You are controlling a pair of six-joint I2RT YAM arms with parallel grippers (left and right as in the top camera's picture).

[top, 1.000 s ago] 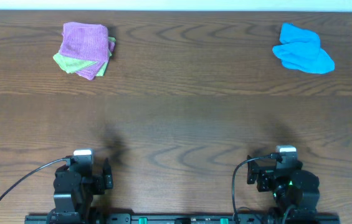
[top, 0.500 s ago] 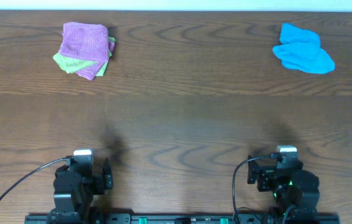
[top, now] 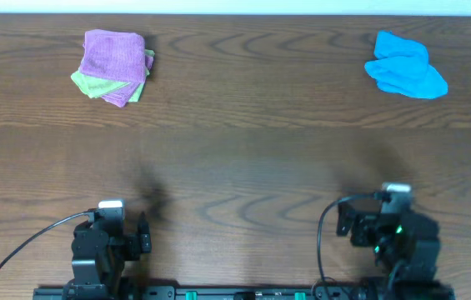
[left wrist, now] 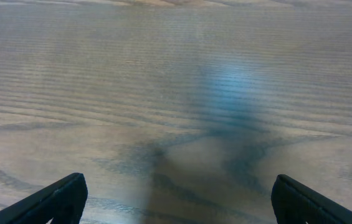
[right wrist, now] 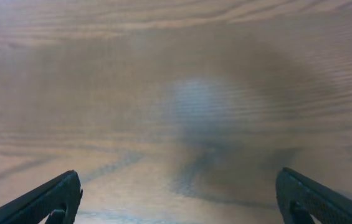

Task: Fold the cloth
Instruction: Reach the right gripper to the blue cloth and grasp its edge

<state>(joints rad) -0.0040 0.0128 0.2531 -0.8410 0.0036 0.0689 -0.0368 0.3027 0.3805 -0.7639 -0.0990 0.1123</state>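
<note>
Wooden table (top: 235, 150) holds one blue cloth (top: 405, 65), two stacked cloths (top: 114, 57).

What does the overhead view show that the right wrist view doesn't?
Only overhead: the crumpled blue cloth at the far right, the purple cloth lying on a green cloth at the far left, and the left arm and right arm at the near edge, well short of the cloths. Only right wrist: the right gripper, fingers spread wide with nothing between them. Both: the bare wooden table.
</note>
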